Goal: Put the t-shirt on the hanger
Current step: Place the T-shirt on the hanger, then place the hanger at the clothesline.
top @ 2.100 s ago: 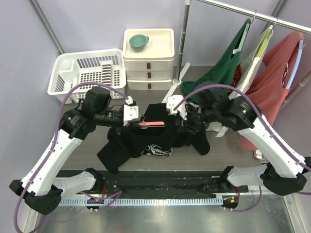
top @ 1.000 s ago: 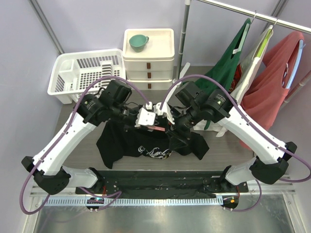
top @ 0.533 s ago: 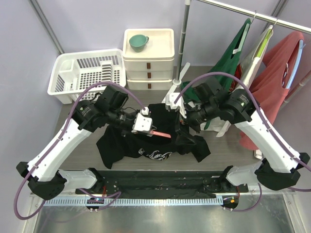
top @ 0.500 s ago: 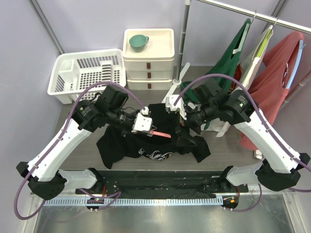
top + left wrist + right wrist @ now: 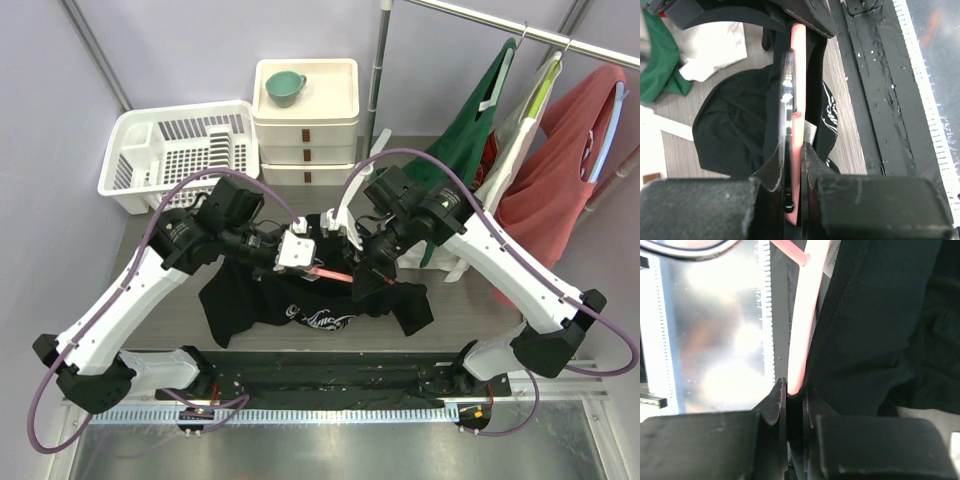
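The black t-shirt [image 5: 262,300] hangs bunched between my two grippers above the table, its white print [image 5: 322,319] facing the near edge. The pink hanger [image 5: 336,275] runs between the grippers, its right end inside the fabric. My left gripper [image 5: 300,256] is shut on the hanger [image 5: 798,75] beside its metal hook [image 5: 787,100], with shirt fabric [image 5: 735,130] below. My right gripper [image 5: 364,276] is shut on black shirt fabric [image 5: 875,315], with the end of the pink hanger arm [image 5: 805,315] right at its fingertips [image 5: 780,390].
A white dish rack [image 5: 180,150] stands at the back left. A white drawer unit [image 5: 305,125] with a teal cup [image 5: 284,87] stands behind the shirt. A rail at the right holds a green garment [image 5: 470,135] and a salmon-red one [image 5: 560,160]. A black mat [image 5: 330,375] lies at the near edge.
My right gripper has moved left and down toward the hanger's end, and has just closed on the shirt fabric. My left gripper has held the hanger almost still over the last half second.
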### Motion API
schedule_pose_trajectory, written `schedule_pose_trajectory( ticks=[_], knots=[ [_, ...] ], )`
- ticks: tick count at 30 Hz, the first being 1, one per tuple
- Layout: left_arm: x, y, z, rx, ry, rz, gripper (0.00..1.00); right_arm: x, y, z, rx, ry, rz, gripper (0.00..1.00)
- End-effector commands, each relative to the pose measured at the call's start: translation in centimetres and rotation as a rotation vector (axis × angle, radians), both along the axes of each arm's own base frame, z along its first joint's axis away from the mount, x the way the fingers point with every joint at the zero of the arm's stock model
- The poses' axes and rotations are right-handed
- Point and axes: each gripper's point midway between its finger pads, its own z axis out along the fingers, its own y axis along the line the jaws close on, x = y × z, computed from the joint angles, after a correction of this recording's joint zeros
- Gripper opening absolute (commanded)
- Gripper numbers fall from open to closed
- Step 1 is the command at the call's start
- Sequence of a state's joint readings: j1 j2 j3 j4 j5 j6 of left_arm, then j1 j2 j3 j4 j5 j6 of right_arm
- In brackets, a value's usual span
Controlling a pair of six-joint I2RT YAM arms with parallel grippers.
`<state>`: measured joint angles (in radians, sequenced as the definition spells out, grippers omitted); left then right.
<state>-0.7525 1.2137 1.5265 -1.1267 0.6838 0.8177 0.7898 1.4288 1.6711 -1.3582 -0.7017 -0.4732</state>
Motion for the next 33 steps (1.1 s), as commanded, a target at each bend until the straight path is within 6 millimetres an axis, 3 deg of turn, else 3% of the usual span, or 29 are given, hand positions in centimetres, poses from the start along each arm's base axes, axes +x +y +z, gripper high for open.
schedule_pose_trajectory(
  ticks=[1, 2, 3, 5, 6, 8, 9, 11, 16, 21, 26, 29, 33],
  knots=[
    [0.9, -1.5, 3.4, -0.147, -0.053, 0.048, 0.0, -1.5, -0.3, 2.2, 0.061, 0.046, -0.063, 0.01],
    [1.2, -1.5, 3.5, -0.154, -0.049, 0.076, 0.0, -1.9, -0.8, 2.8, 0.076, 0.041, -0.082, 0.01],
    [2.0, -1.5, 3.6, -0.158, -0.042, 0.135, 0.1, -2.0, -1.0, 3.0, 0.083, 0.041, -0.099, 0.01],
    [2.3, -1.2, 3.8, -0.163, -0.03, 0.183, 0.4, -2.1, -1.7, 3.2, 0.085, 0.068, -0.181, 0.01],
    [2.2, -1.1, 4.3, -0.181, 0.001, 0.224, 0.63, -2.4, -2.2, 4.0, 0.125, 0.056, -0.207, 0.01],
    [2.4, -0.7, 5.0, -0.205, 0.017, 0.272, 0.81, -2.0, -3.0, 3.8, 0.133, 0.119, -0.303, 0.01],
    [2.2, -0.4, 5.8, -0.238, 0.037, 0.302, 0.99, -2.2, -3.6, 4.6, 0.179, 0.132, -0.324, 0.01],
    [2.4, 0.1, 6.8, -0.276, 0.054, 0.349, 1.0, -1.9, -4.4, 4.2, 0.19, 0.174, -0.388, 0.01],
    [2.5, 2.3, 10.7, -0.439, 0.035, 0.499, 1.0, -0.7, -6.4, 6.0, 0.316, 0.248, -0.602, 0.01],
    [3.4, 4.4, 11.5, -0.489, 0.001, 0.62, 1.0, 2.5, -8.7, 9.2, 0.395, 0.198, -0.87, 0.01],
    [3.9, 5.0, 11.2, -0.494, -0.016, 0.66, 1.0, 7.8, -11.9, 15.5, 0.519, 0.06, -1.211, 0.01],
    [4.0, 4.9, 11.2, -0.498, -0.013, 0.66, 1.0, 10.6, -12.3, 20.3, 0.656, -0.024, -1.256, 0.01],
    [4.1, 4.6, 11.2, -0.493, -0.007, 0.647, 1.0, 14.7, -12.6, 24.8, 0.778, -0.095, -1.306, 0.01]
  ],
)
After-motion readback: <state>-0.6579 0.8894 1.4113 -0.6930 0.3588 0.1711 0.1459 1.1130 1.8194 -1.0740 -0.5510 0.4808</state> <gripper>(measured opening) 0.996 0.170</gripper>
